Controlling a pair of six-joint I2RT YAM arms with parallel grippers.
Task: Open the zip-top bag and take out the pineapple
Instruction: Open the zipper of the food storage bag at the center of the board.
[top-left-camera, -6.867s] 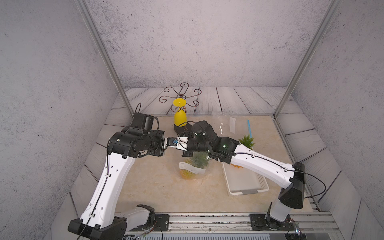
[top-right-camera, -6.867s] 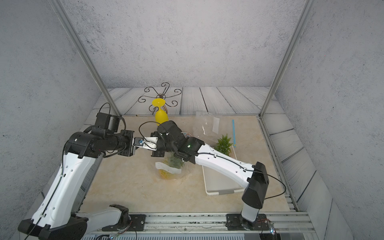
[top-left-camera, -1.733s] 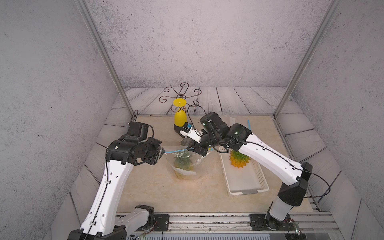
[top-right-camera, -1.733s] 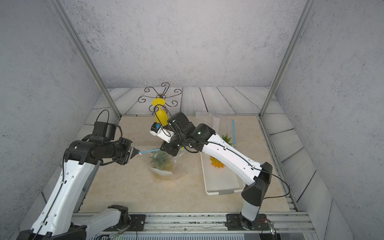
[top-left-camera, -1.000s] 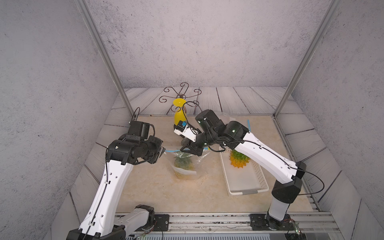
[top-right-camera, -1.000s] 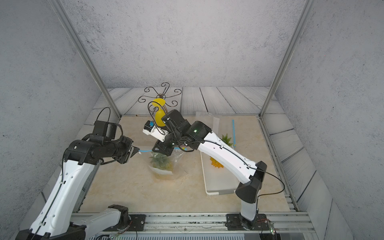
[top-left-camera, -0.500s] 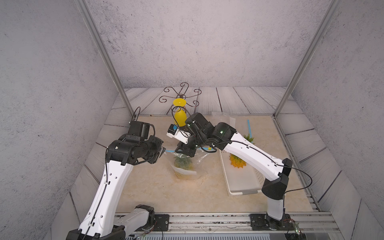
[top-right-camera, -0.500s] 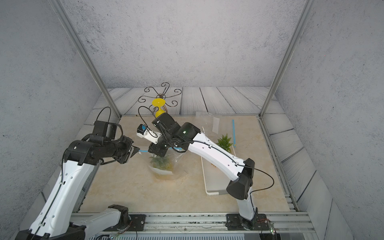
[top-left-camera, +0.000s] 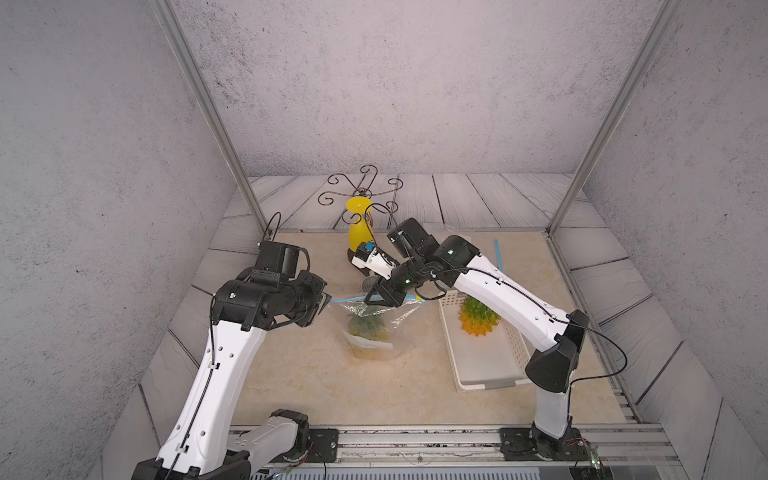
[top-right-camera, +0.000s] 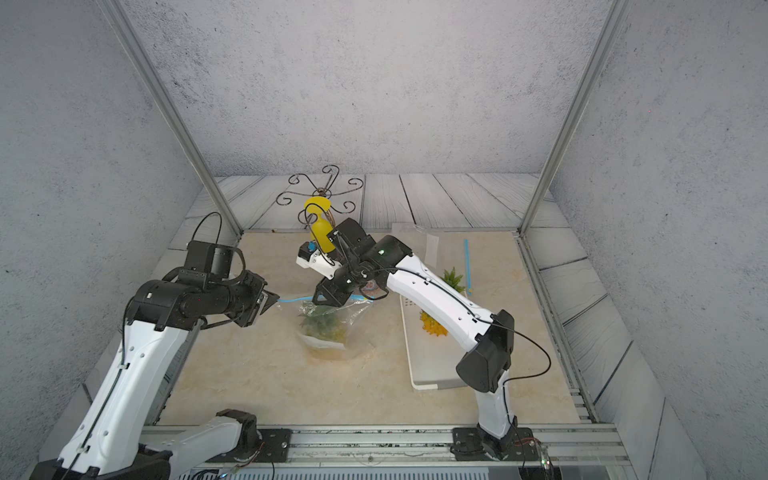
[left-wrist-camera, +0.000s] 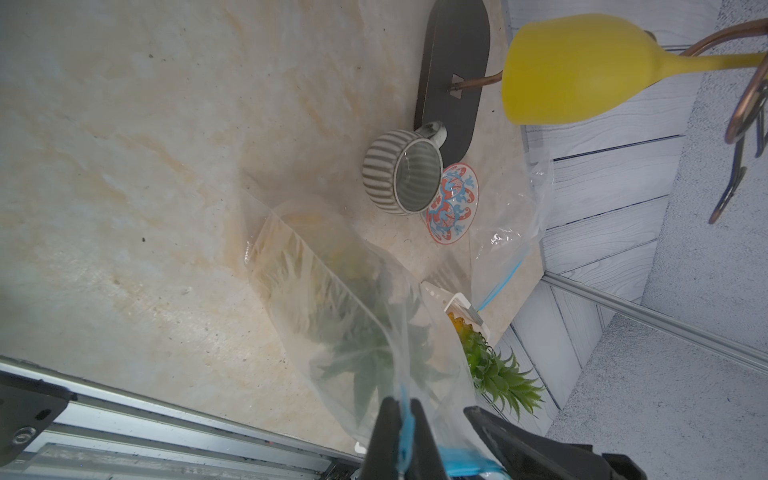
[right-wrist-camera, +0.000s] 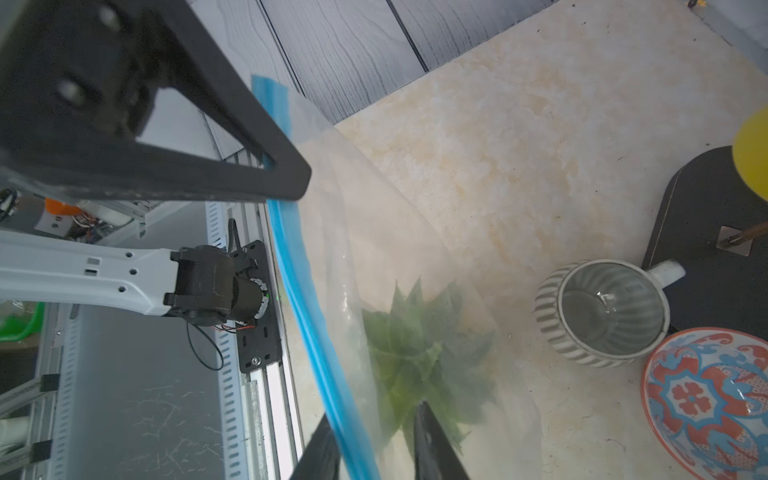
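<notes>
Front edge: rail (top-left-camera: 415, 436) with both arm bases bolted on. Marble-look table (top-left-camera: 311, 386) sat past it.

The bag (top-left-camera: 401, 316) sat mid-table, bottom on the surface, mouth pulled up. The pineapple (top-left-camera: 368, 328) was inside it, yellow body low and green crown toward the mouth. Both top views agreed.

The tray (top-left-camera: 486, 365) lay to the right of the bag, apart from it, long side running front to back. Other pineapple (top-left-camera: 478, 318) lay in its far end.

The left gripper (top-left-camera: 327, 297) was clamped on the blue zip strip at the bag's left corner. The left wrist view showed its fingers (left-wrist-camera: 384, 436) pinched flat on the strip, no gap.

The right gripper (top-left-camera: 374, 300) was down at the mouth, reaching in from the far side. Its jaws were apart, with one of its fingers (right-wrist-camera: 432, 444) on each side of the zip strip and nothing pinched. I couldn't tell whether the inner finger was inside the film or just against it.

Behind the bag, a striped cup (left-wrist-camera: 401, 174) stood upright, just beside a red-and-blue dish (left-wrist-camera: 453, 208). Its handle pointed at the dark base (left-wrist-camera: 453, 75) of the rack (top-left-camera: 363, 193). A yellow glass (top-left-camera: 358, 235) hung upside down on the rack.

A spare bag (top-right-camera: 419, 235) lay flat at the table's back edge.
</notes>
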